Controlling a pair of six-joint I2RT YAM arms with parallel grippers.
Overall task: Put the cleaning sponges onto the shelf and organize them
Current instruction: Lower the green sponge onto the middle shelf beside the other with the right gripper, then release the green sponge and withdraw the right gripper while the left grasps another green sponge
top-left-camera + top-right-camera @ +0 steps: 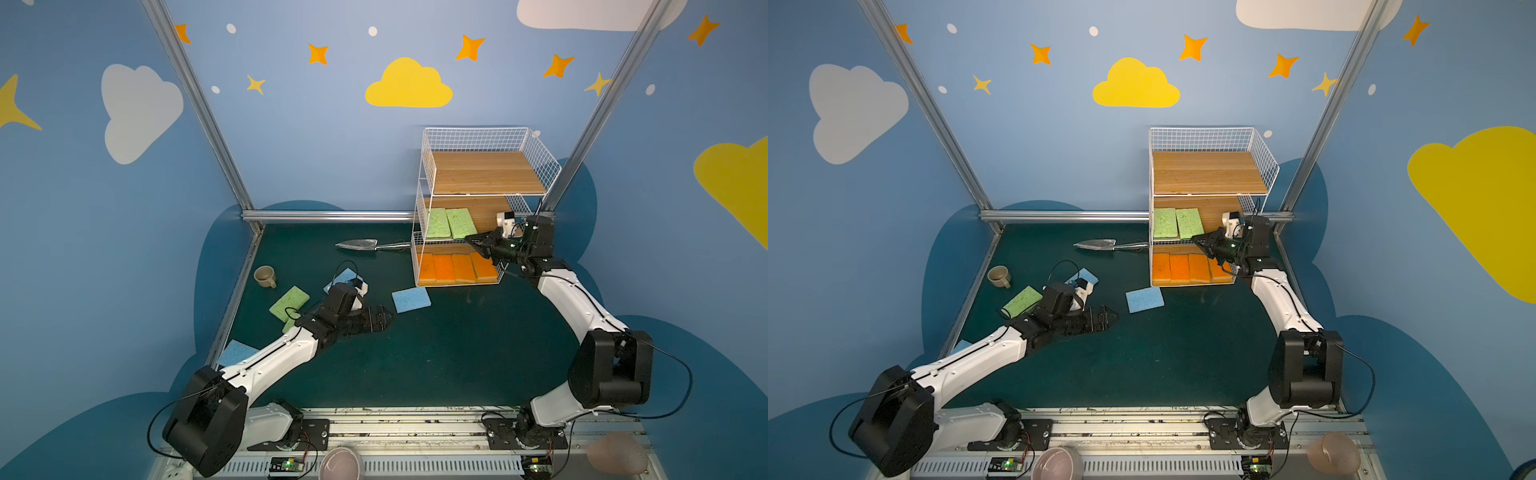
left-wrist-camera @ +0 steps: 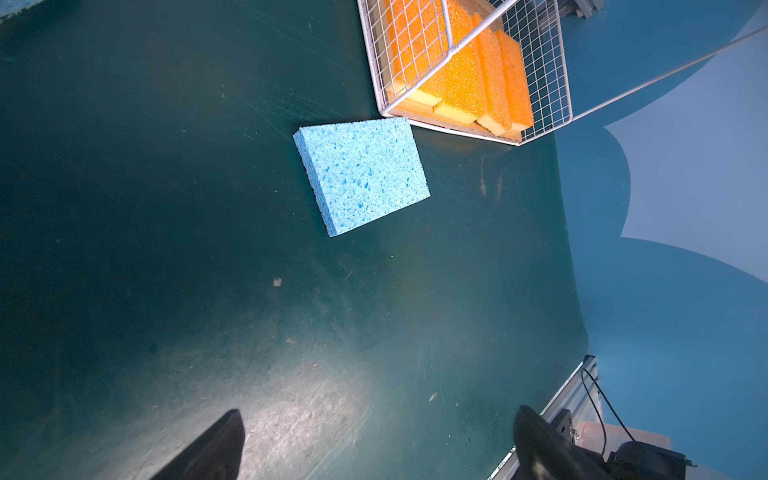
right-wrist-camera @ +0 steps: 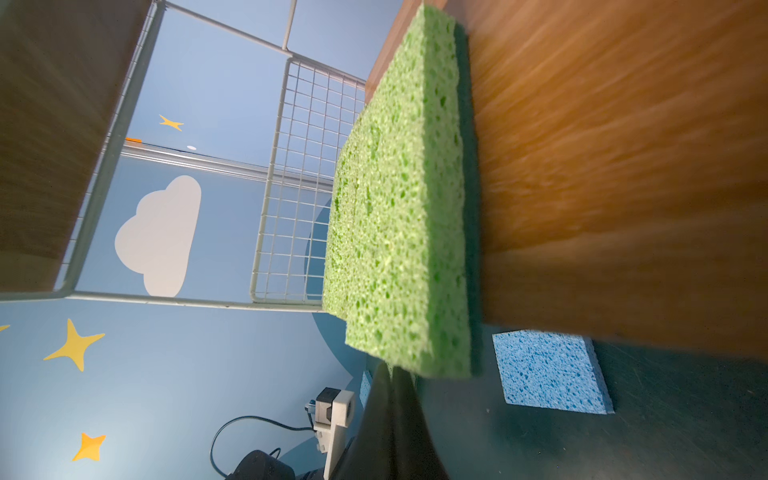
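Closest to the camera sits a pink bowl on the front rail, between the two arm bases. Out on the dark green mat, the left gripper hangs with its jaws wide apart and nothing in them, just short of a light blue porous sponge. That sponge lies flat near the front corner of the white wire-mesh shelf with wooden boards.

Bottom tier has four orange sponges with yellow edges lined up side by side, and the middle tier has two light green sponges next to each other. The right gripper is pinched together and empty, with its tip right at the front edge of the right-hand green one, which pokes out a bit past the board. Can't tell if it's actually touching.

Loose on the mat are a green sponge beside the left arm, a blue one behind its wrist, and another blue one at the left edge. Tan mug and metal trowel lie there too.
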